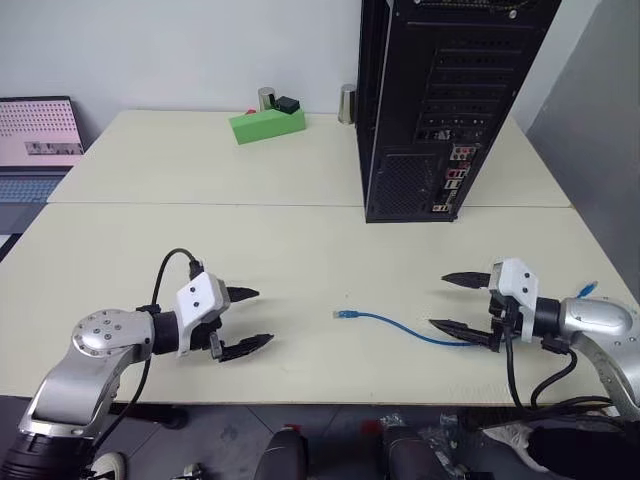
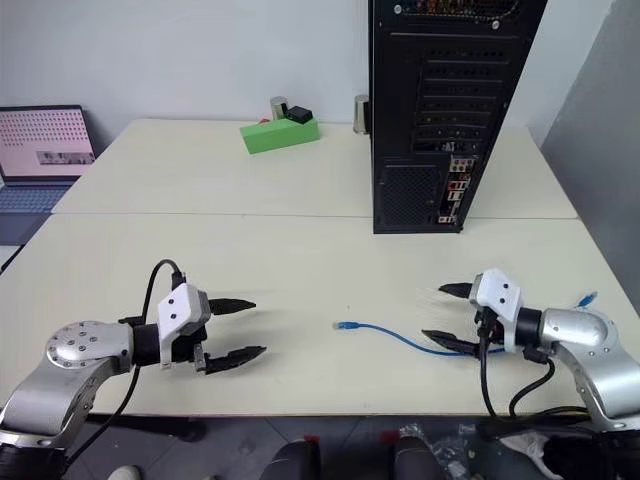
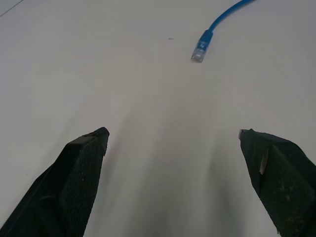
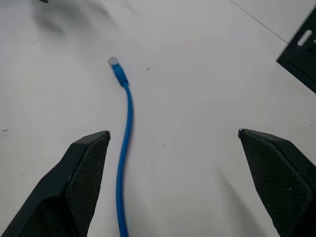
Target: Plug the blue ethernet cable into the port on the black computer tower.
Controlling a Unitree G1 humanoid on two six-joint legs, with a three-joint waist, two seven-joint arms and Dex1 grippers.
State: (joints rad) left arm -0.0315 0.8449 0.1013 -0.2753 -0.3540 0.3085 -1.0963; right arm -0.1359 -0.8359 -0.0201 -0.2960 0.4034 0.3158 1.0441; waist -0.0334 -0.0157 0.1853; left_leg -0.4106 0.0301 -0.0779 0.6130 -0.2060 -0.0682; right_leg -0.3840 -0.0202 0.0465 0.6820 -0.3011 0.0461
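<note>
**Picking Up the Cable End Before Insertion**

We see both grippers hovering over the table (image 1: pixel 300 180) with nothing held. The left gripper (image 1: pixel 247 320) has its fingers spread wide apart, and so does the right gripper (image 1: pixel 458 303).

The blue ethernet cable (image 1: pixel 400 325) lies flat on the table between the two grippers. Its clear plug (image 1: pixel 341 314) points toward 9 o'clock, facing the left gripper but well apart from it. The cord runs toward 3 o'clock, passes by the lower finger of the right gripper and ends in a second plug on the table beyond it.

The black computer tower (image 1: pixel 440 100) stands upright at 12 o'clock from the cable, its rear panel toward us, with coloured jacks low on that panel.

For a clean step, we judge it best to grip the cord just behind the plug, keeping the plug proud of the fingers so that it can enter the port squarely. The plug is small and the cord limp; a grip further back would let the tip droop.

A green box (image 1: pixel 267 124) and two small metal cans sit at 11 o'clock, near the far edge, clear of the path. A laptop (image 1: pixel 38 145) stands at 10 o'clock. Nothing lies between cable and tower.
</note>
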